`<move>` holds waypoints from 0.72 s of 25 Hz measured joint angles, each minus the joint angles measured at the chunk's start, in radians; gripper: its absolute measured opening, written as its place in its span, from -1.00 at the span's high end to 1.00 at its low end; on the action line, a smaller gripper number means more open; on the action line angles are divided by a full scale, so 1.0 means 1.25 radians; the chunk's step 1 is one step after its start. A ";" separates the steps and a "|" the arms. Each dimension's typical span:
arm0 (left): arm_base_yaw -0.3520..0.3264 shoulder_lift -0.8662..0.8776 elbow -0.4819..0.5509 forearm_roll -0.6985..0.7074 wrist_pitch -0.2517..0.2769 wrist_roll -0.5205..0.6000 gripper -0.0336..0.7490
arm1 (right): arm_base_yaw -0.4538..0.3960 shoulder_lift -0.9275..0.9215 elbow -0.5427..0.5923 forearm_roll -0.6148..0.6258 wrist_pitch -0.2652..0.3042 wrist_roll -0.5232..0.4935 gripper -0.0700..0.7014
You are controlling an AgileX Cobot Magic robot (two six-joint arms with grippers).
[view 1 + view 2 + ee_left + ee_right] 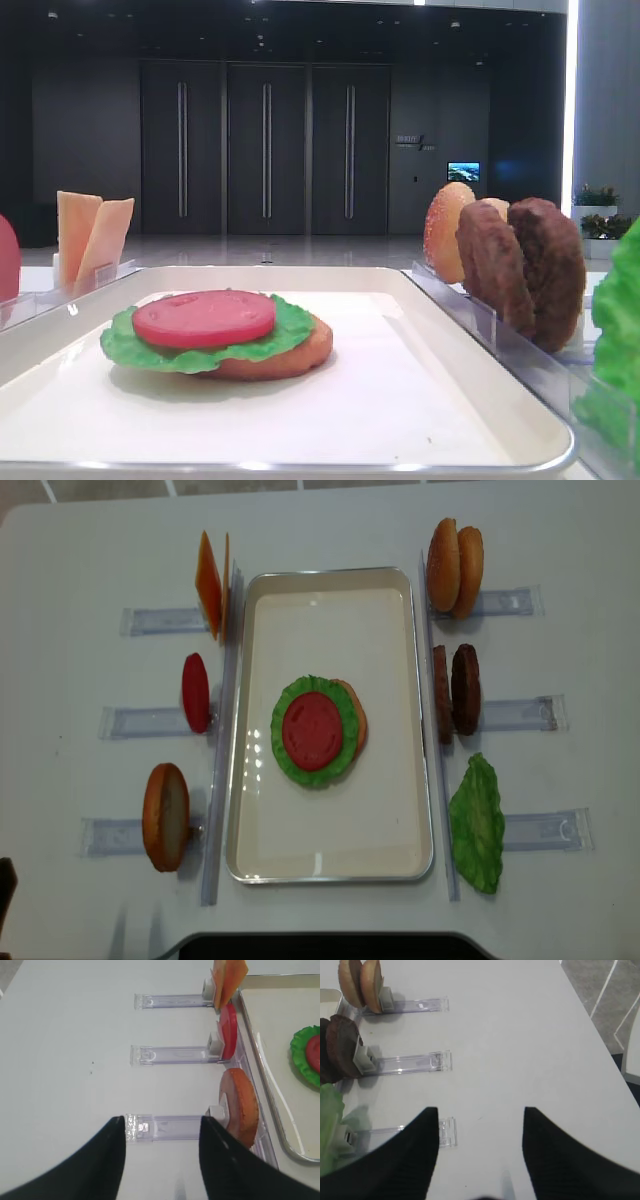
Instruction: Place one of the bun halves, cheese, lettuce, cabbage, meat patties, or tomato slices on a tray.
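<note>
**Stack on tray seen whole; both grippers seen only in part**

A tomato slice (312, 729) is seen lying flat on a lettuce leaf (287, 752), which rests on a bun base (358, 720) near the middle of the white tray (330, 865). Of the bun base only a crescent at 3 o'clock is shown from overhead; the rest is covered by the leaf.

In the racks at 9 o'clock of the tray, cheese slices (209, 583), a second tomato slice (195, 692) and a bun half (165, 816) are stood on edge. At 3 o'clock two bun tops (455, 567), two meat patties (455, 691) and a loose lettuce leaf (478, 823) are found. In the low front view the near tomato slice is cut off at the left edge and the loose leaf at the right.

The left gripper (161, 1152) is shown only as two dark fingers spread wide over a clear rack (165, 1128), with nothing between them. The right gripper (480, 1147) is likewise seen as two parted dark fingers above the bare table (520, 1035), nothing held. Neither arm can be made out in the overhead view
</note>
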 joint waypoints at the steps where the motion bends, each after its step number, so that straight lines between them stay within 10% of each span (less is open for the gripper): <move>1: 0.000 -0.001 0.000 -0.003 0.002 0.005 -0.02 | 0.000 0.000 0.000 0.000 0.000 0.000 -0.12; 18: 0.000 -0.001 0.000 -0.005 0.002 0.010 0.00 | 0.000 0.000 0.000 0.001 0.000 0.000 -0.12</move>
